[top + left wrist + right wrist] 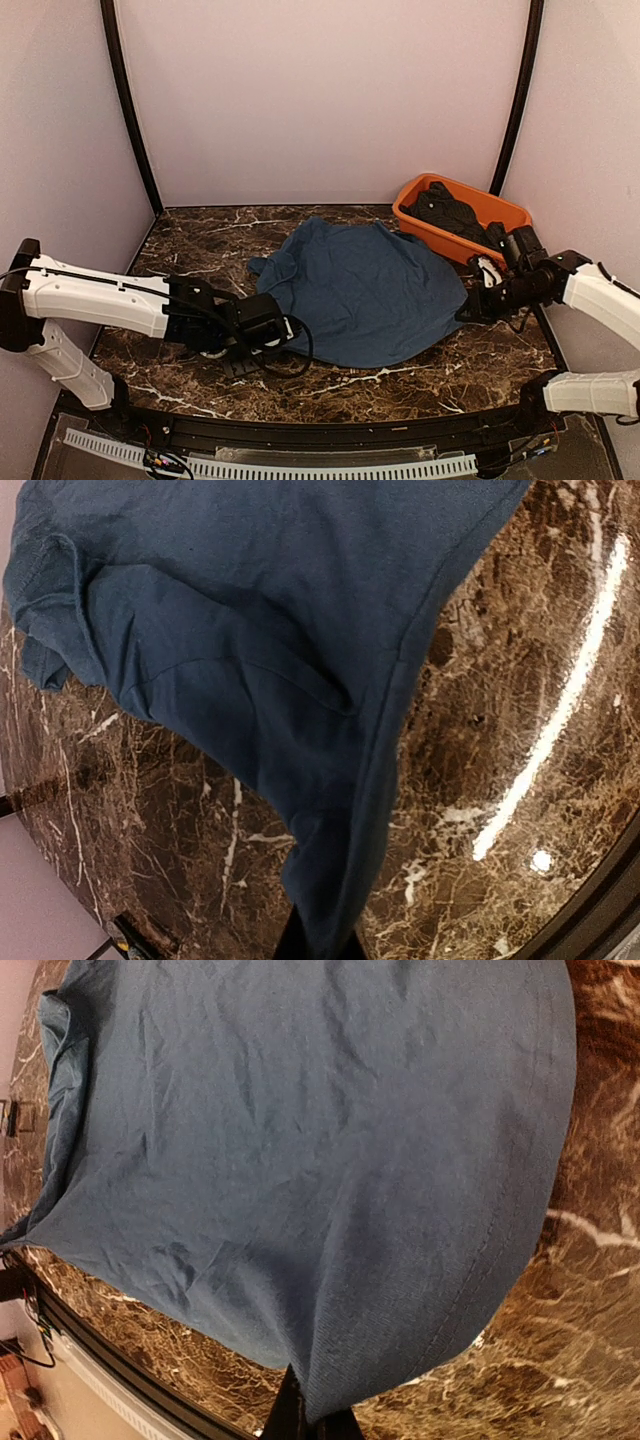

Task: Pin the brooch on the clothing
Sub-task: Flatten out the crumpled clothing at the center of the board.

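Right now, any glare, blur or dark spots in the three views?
Top external: even soft light, T-shirt sharp, no harsh shadows. Left wrist: bright glare streak across the table on the right. Right wrist: cloth fills the frame, slightly soft; the fingers at the bottom edge are dark and hard to read.

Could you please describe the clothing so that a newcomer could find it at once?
On the brown marble table, look to the middle. The T-shirt lies spread there, pinched at its edges by the left gripper and the right gripper. It is navy blue, unlike the black items heaped in the orange tub beyond.
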You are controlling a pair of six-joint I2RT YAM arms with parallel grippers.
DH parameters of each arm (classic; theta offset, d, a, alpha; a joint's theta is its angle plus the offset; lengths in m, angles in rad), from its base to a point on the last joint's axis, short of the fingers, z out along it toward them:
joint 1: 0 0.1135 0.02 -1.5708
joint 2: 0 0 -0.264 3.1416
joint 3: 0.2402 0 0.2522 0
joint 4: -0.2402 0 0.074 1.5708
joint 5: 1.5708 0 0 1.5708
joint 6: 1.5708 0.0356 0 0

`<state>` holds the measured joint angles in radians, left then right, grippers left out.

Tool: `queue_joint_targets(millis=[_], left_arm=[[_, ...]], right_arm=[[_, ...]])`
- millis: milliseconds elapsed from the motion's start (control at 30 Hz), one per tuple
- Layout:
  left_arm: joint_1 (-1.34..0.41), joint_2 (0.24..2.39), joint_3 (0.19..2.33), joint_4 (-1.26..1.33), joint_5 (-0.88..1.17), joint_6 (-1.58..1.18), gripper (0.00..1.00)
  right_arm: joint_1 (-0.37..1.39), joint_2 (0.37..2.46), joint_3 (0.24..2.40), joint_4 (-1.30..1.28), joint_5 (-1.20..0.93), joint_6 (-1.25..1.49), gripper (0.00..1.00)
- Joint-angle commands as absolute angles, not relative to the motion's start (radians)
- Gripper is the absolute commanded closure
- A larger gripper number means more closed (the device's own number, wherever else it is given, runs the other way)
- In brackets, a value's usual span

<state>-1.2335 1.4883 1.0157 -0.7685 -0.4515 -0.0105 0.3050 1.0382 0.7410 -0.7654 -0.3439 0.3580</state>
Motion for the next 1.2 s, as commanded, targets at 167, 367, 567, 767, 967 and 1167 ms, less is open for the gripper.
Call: queue_joint_targets(millis=[167, 367, 567, 767, 967, 1167], left_arm=[[-1.238, 1.529, 1.064, -0.889, -0.332, -0.057, 0.80], [-1.162, 1.356, 1.133, -0.848, -0.400, -0.090, 0.03], [-0.827, 1.251, 1.204, -0.712, -0.399, -0.190, 0.01], [-0.570, 1.405, 1.266, -0.606, -0.341, -0.310, 0.09], [-0.454, 1.611, 1.296, -0.488, -0.127, -0.383, 0.10], [-0.393, 1.775, 1.361, -0.479, 0.066, -0.490, 0.12]], right_arm=[[0.383, 0.862, 0.615, -0.750, -0.309, 0.607, 0.64], [0.387, 0.887, 0.826, -0.750, -0.202, 0.577, 0.24], [0.386, 1.006, 0.969, -0.540, -0.138, 0.531, 0.16], [0.387, 1.207, 0.951, -0.260, -0.175, 0.545, 0.28], [0.397, 1.393, 0.927, -0.175, -0.262, 0.528, 0.30], [0.415, 1.473, 0.876, -0.134, -0.296, 0.497, 0.29]])
